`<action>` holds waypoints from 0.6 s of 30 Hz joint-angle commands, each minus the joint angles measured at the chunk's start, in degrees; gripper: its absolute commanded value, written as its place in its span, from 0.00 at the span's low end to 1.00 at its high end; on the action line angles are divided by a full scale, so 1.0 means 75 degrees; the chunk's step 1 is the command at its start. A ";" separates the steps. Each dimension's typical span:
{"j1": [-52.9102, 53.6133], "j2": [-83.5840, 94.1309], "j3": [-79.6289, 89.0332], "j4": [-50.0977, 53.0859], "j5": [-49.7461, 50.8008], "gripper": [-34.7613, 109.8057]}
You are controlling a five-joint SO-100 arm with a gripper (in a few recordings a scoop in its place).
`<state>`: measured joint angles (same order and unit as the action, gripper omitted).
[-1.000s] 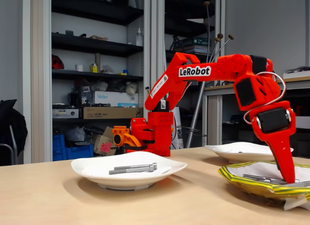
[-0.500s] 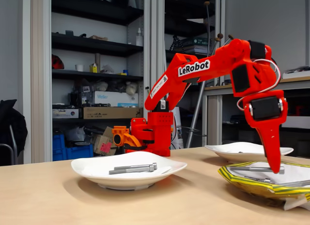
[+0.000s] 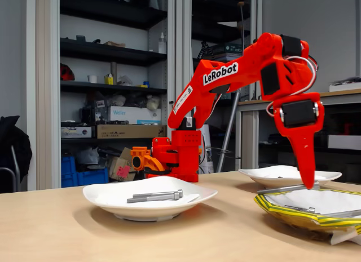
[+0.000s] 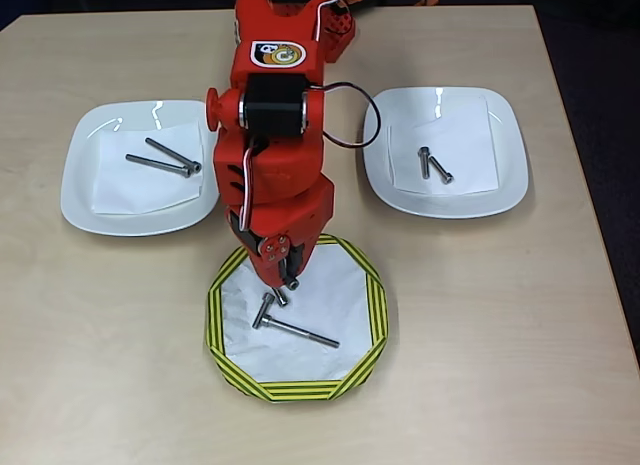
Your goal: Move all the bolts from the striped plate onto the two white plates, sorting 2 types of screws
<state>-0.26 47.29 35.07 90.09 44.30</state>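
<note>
A long bolt (image 3: 282, 189) is clamped in the gripper (image 3: 308, 185) above the striped plate (image 3: 293, 216), while another bolt (image 4: 296, 329) just below it is seen from overhead.

The red arm has swung up and back, its gripper (image 3: 308, 185) lifting one long grey metal bolt (image 3: 285, 189) clear of the yellow-and-green striped paper plate (image 3: 282, 211).

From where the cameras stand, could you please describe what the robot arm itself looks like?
The arm is glossy red-orange plastic with black servo blocks at its joints. A white "LeRobot" label runs along the upper link, a round logo sticker sits on top, and red, white and black cables loop past the wrist. The hand tapers to a narrow tip.
</note>
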 commanded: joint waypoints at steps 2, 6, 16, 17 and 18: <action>0.0293 0.0996 0.0129 0.0246 -0.0270 0.24; 0.0633 0.1324 0.0363 0.0281 -0.0680 0.24; 0.0715 0.1230 0.0363 0.0270 -0.0855 0.24; 0.0680 0.1207 0.0363 0.0246 -0.0809 0.24; 0.0645 0.1184 0.0363 0.0223 -0.0773 0.24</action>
<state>4.39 53.00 37.09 91.58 37.62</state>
